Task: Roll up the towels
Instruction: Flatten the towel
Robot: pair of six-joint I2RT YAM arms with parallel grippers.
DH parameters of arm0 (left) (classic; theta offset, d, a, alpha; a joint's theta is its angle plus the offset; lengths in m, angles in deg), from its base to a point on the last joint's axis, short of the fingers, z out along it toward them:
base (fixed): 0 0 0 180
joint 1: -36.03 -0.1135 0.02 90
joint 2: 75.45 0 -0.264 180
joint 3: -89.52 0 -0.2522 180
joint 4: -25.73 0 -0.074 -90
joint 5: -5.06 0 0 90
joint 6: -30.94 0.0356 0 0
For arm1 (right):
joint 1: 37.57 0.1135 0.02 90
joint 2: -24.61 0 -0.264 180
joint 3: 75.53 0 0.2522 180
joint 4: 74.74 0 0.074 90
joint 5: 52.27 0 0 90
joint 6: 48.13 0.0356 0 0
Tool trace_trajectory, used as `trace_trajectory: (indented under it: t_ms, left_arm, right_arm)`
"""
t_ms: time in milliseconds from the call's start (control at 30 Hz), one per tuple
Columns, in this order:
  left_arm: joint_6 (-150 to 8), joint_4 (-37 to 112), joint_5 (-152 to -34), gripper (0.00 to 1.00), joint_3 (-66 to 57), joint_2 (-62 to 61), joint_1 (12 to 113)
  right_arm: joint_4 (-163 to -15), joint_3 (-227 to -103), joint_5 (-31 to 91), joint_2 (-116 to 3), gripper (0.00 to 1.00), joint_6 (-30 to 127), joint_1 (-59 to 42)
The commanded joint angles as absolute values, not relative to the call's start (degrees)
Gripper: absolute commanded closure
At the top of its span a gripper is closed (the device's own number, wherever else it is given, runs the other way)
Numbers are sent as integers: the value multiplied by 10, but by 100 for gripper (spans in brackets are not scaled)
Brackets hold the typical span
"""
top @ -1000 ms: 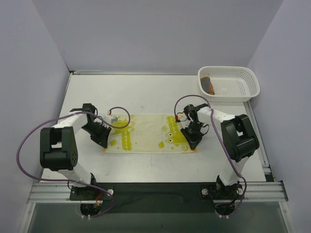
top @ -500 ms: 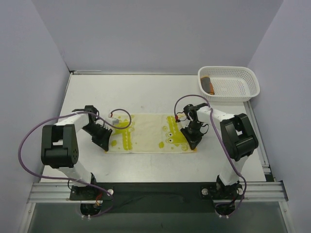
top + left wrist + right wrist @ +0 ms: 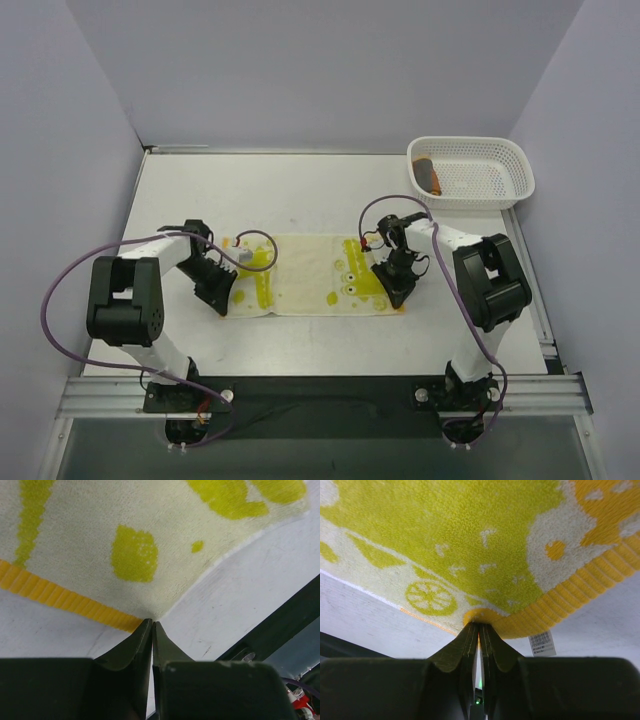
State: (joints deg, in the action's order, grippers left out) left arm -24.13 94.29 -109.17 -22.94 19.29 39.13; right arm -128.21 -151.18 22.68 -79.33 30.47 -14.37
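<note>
The pale yellow towel (image 3: 305, 275) with lime-green prints lies spread flat in the middle of the table. My left gripper (image 3: 222, 305) is shut on its near-left corner; in the left wrist view the closed tips (image 3: 152, 622) pinch that corner of the towel (image 3: 150, 520) by its orange stripe. My right gripper (image 3: 398, 298) is shut on the near-right corner; in the right wrist view the tips (image 3: 479, 626) clamp a bunched orange hem of the towel (image 3: 470, 530). The orange towel (image 3: 428, 176) lies rolled inside the basket.
The white mesh basket (image 3: 520, 185) stands at the back right corner. A white care label (image 3: 541, 644) hangs off the towel's hem by the right gripper. The table's near edge and a black rail (image 3: 280, 625) lie some way in front of the left gripper.
My left gripper has moved slightly right and nearer with the towel's near-left corner, drawing that edge inward. The right arm has barely moved.
</note>
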Motion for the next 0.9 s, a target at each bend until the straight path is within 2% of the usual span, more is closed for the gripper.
trace_trajectory:
  t_ms: [0,367,533,767,867]
  left_arm:
    - [-238,925,-1057,86,-246,214,374]
    - [-208,882,-958,92,-236,252,301]
    - [-199,889,-971,92,-221,244,301]
    - [-193,897,-975,82,-196,218,289]
    - [-178,926,-1024,70,-181,197,283]
  right_arm:
    - [-1299,-1517,224,-803,91,308,-147]
    - [-1301,-1500,239,-799,91,303,-152]
    - [-1299,-1506,203,-785,91,301,-152]
    - [-1307,-1531,186,-745,87,304,-173]
    - [-1316,-1542,159,-715,82,304,-184]
